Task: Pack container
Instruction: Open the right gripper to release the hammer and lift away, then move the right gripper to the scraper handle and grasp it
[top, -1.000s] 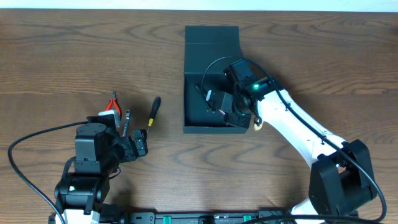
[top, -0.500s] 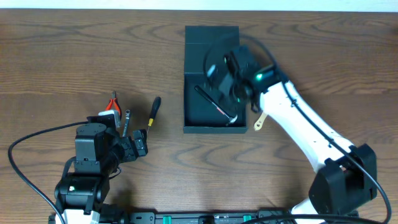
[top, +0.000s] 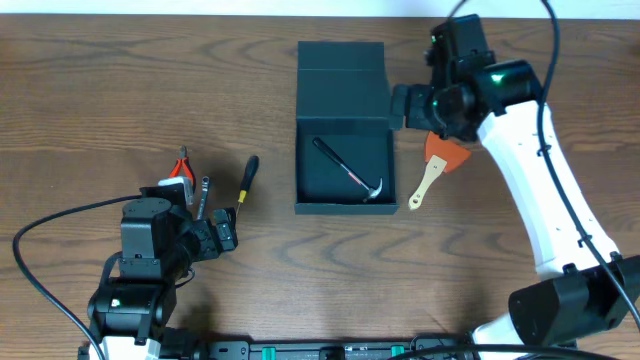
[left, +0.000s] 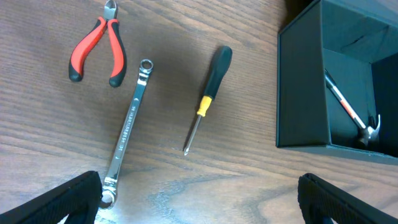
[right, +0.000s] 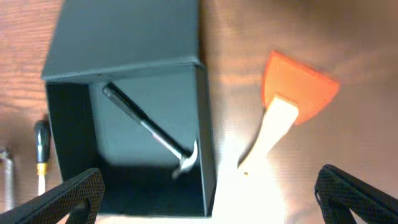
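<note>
**A:** Where does the packing stand?

**B:** The container sits open in the middle of the counter, lid flap folded away to the far side. One hammer lies slantwise on its floor. Everything else is outside it.

**A:** And the arms?

**B:** The right gripper hangs over the container's right edge, fingers spread wide with nothing between them. The orange scraper lies on the counter just beside that wall. The left gripper is likewise spread and empty, near the screwdriver, wrench and pliers.

**A:** So the scraper looks like the next item?

**B:** That's my reading, since it's the closest to the right arm.

**A:** How should it be taken?

**B:** By the pale handle, not the blade, which looks too broad and thin to pinch well. Turn the wrist so the jaws cross the handle's narrow width, and come straight down until the fingertips straddle it at the counter. Close firmly, because a flat piece can easily slip out sideways.

**A:** And the drop?

**B:** Lift clear of the wall and bring it in over the bare floor beside the hammer, roughly parallel to it. Release low so it doesn't bounce.
</note>
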